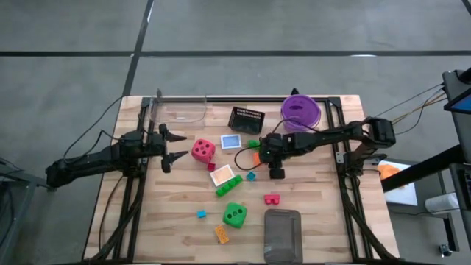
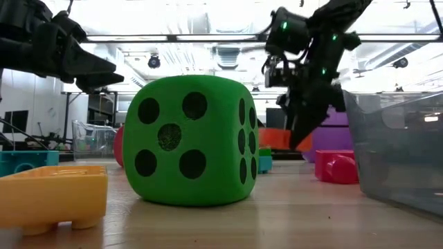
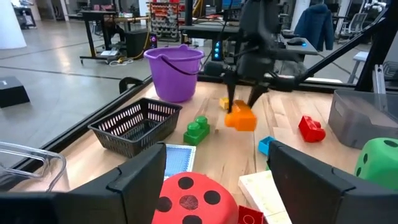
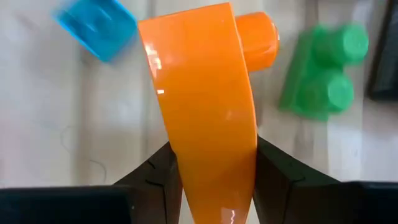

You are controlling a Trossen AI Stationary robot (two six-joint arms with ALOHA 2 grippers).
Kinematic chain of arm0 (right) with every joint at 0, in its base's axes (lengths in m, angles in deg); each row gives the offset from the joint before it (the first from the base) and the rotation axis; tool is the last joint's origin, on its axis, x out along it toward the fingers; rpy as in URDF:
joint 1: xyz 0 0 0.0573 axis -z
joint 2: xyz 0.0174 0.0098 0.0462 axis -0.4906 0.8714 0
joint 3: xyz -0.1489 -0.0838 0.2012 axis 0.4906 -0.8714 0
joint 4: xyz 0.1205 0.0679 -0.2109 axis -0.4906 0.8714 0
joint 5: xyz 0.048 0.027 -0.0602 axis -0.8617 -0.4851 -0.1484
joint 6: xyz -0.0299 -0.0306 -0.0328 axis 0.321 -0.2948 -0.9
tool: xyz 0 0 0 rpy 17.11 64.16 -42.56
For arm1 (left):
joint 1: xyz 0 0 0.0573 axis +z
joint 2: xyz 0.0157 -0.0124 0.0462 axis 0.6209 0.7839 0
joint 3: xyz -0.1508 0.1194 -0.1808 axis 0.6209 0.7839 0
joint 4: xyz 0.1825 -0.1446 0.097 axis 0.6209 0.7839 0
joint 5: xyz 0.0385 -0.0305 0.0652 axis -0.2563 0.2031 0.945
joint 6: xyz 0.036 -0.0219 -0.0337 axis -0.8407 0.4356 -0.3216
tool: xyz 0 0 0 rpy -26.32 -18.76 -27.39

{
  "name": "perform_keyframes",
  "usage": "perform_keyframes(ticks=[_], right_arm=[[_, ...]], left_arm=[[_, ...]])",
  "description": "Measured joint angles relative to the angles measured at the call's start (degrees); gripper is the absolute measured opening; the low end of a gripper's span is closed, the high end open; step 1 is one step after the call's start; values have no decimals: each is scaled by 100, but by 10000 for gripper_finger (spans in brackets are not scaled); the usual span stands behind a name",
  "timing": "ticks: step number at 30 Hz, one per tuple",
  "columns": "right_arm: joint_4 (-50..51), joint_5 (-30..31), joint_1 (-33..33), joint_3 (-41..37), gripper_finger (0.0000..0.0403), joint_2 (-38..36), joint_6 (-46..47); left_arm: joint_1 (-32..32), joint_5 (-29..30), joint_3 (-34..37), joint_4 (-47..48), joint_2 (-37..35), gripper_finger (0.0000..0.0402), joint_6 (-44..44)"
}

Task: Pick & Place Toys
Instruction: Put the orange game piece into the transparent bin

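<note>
Orange brick [image 4: 205, 106] sits clamped between the right gripper [image 1: 259, 157] jaws — seemingly just off the bench [image 1: 316, 213]. Left gripper [image 1: 176, 146] jaws stand open, empty, the red die [image 1: 203, 151] just ahead.

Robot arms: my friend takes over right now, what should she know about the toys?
Right gripper: shut on the orange brick, lifted just off the table beside the purple bowl.
Left gripper: fingers open, empty, next to the red die.
On the table: green die, red brick, green bricks, small blue bricks, yellow brick, two picture cards.
Done: nothing visibly dropped off; black mesh basket looks empty.
Left: place the orange brick, then all the rest.
</note>
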Motion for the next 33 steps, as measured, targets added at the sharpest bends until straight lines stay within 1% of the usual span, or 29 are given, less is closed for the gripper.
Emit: perform_keyframes(ticks=[2, 4, 7, 11, 13, 15, 17, 21, 27, 31, 33], right_arm=[[-142, 107, -100, 0, 133, -164, 84], [-425, 421, -226, 0, 133, -338, 157], [-1003, 1249, -487, 0, 133, -515, 204], [-1766, 2557, -766, 43, 133, -566, 71], [-1981, 3026, -837, 163, 133, -487, -49], [-2014, 3336, -858, 342, 133, -348, -154], [-2049, 3510, -865, 538, 133, -169, -307], [-2100, 3571, -822, 974, 133, 260, -624], [-2007, 3589, -764, 1694, 133, 975, -952], [-1804, 3773, -720, 2130, 133, 1385, -1055], [-1712, 3941, -703, 2271, 133, 1561, -1101]], left_arm=[[0, 0, 2, -82, 4, 280, 247], [-2, 1, 2, -209, 4, 280, 634], [-2, 0, 7, -493, 53, 280, 1304], [-4, 0, 121, -1249, 354, 280, 1980], [-4, 0, 192, -1740, 613, 280, 2126], [-4, 0, 199, -2126, 939, 280, 2209], [-4, 0, 182, -2427, 1305, 280, 2226], [-4, -2, -63, -2720, 2146, 293, 2116], [-4, -2, -721, -2847, 3481, 354, 1486], [-4, -57, -1211, -2843, 4308, 391, 1411], [-4, -66, -1462, -2860, 4695, 397, 1405]])
